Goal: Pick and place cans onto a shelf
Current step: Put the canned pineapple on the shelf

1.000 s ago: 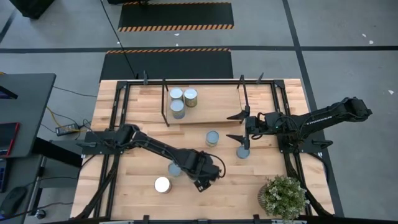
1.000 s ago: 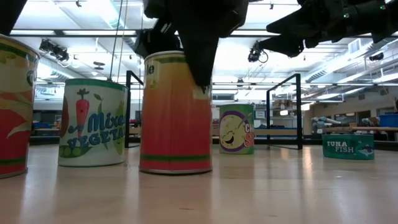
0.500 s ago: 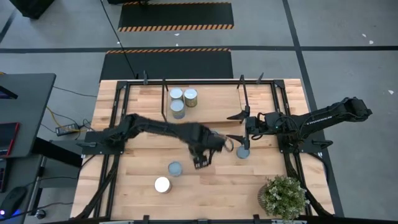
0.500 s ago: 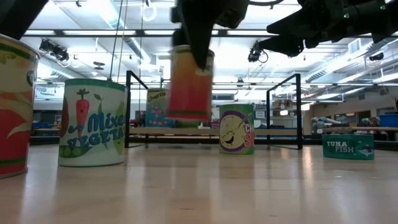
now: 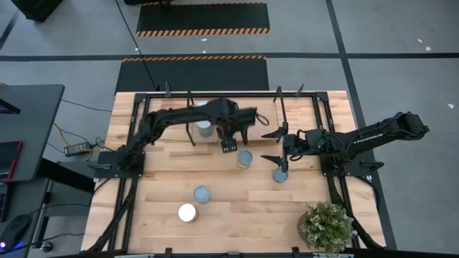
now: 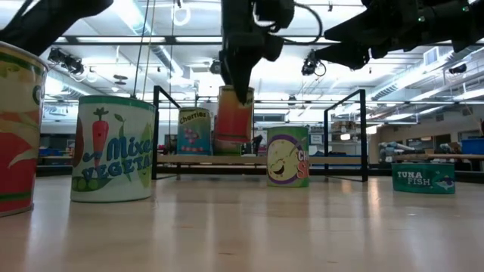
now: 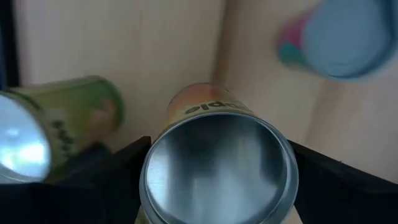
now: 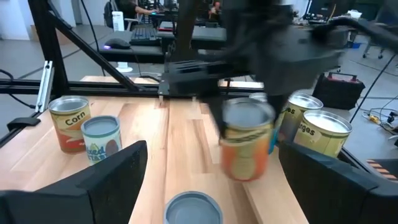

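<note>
The left gripper [image 6: 236, 94], jaws clenched on an orange can [image 6: 234, 119], hides much of the shelf [image 5: 258, 132]. Four cans stand on the worktop [image 5: 237, 215]. The right gripper [image 5: 275, 146] hangs released.

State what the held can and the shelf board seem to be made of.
The can in the left tool: probably metal, with a shiny reflective silver top and what looks like a printed paper label. Shelf board: light wood with visible plank seams.

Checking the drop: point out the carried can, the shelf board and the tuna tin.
carried can [image 7: 219, 168], left wrist view, silver top.
shelf board [image 5: 258, 129], high view, bare wood right of the left tool.
tuna tin [image 6: 423, 178], low view, side label.
</note>
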Controlling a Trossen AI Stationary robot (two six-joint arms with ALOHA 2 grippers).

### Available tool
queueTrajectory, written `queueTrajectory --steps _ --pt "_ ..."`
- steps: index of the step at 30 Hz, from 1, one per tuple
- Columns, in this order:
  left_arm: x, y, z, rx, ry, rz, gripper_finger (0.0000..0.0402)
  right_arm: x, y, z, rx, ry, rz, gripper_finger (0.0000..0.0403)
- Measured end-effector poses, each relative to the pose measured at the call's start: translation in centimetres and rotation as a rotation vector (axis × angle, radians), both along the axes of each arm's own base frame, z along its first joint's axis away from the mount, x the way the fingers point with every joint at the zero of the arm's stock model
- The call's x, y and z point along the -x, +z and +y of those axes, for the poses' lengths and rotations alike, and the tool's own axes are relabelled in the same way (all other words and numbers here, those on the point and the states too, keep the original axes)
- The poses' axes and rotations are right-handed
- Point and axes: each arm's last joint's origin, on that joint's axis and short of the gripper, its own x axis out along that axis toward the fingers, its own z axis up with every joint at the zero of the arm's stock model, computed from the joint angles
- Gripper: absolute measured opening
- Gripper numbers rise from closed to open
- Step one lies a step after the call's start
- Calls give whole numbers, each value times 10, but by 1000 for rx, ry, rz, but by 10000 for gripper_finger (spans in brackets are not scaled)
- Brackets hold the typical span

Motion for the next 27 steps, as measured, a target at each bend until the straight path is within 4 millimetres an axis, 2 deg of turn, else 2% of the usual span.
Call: queueTrajectory --steps 6,11,18,27 --pt "3 -6 35 52 -33 -29 330 0 0 1 -6 21 0 372" --pt "2 -13 53 61 -56 -60 330 0 0 1 -10 21 1 372" --pt "5 -14 63 57 -49 -57 330 0 0 4 -11 42 0 372" --pt "5 -14 63 55 -69 -61 330 0 0 7 -10 47 -1 372"
